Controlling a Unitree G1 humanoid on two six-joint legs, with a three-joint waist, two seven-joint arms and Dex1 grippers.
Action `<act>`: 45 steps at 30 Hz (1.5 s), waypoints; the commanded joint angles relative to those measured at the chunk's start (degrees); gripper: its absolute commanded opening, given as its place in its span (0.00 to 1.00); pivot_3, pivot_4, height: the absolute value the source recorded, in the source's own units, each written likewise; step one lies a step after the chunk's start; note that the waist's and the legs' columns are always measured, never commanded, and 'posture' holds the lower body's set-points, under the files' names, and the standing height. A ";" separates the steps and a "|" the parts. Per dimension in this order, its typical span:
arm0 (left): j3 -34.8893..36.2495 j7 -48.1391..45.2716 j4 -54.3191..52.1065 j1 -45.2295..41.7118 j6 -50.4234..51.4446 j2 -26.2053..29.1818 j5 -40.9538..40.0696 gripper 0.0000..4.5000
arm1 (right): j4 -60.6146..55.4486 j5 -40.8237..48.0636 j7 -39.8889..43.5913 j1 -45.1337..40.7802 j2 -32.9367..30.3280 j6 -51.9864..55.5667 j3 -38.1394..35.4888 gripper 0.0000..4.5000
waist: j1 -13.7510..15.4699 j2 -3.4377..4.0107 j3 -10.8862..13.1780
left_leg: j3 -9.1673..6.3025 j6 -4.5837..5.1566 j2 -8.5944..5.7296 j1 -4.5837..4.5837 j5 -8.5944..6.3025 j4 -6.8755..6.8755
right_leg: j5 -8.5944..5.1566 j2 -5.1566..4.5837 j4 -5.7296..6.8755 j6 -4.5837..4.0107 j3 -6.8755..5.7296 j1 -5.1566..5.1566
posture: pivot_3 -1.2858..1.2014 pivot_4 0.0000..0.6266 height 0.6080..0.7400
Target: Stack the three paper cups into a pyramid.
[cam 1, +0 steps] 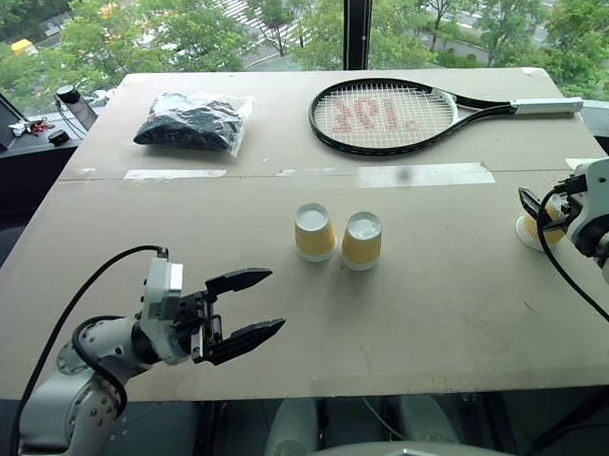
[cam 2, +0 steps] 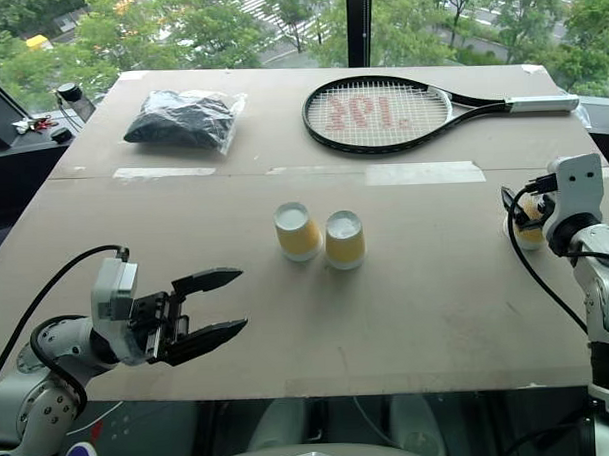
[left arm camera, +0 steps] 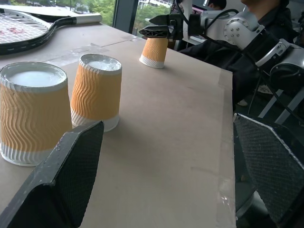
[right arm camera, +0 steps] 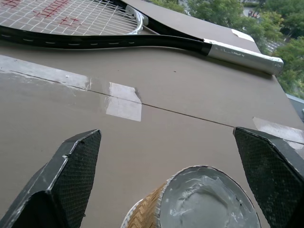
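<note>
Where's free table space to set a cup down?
Free: between the left gripper and the two cups; also between those cups and the third cup at the right edge. Crowded: far side, bag and racket.

The three paper cups (cam 1: 314, 233) (cam 1: 361, 240) (left arm camera: 154, 51) have wavy-ribbed yellow-orange sides with white rims and bases, the tennis racket (cam 1: 386, 117) a black frame, white strings with red marking and silver-white handle, on a grey-brown table (cam 1: 187, 292)
</note>
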 commanded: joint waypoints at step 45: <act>12.92 -0.70 5.80 5.85 -14.37 -10.63 -6.20 1.00 | -24.75 30.60 12.43 -15.75 0.05 20.30 5.68 0.47 | -0.61 0.17 0.16 | -0.04 0.00 0.08 0.04 0.00 -0.07 | 0.01 0.15 0.05 0.00 0.24 -0.15 | 0.52 0.24 1.00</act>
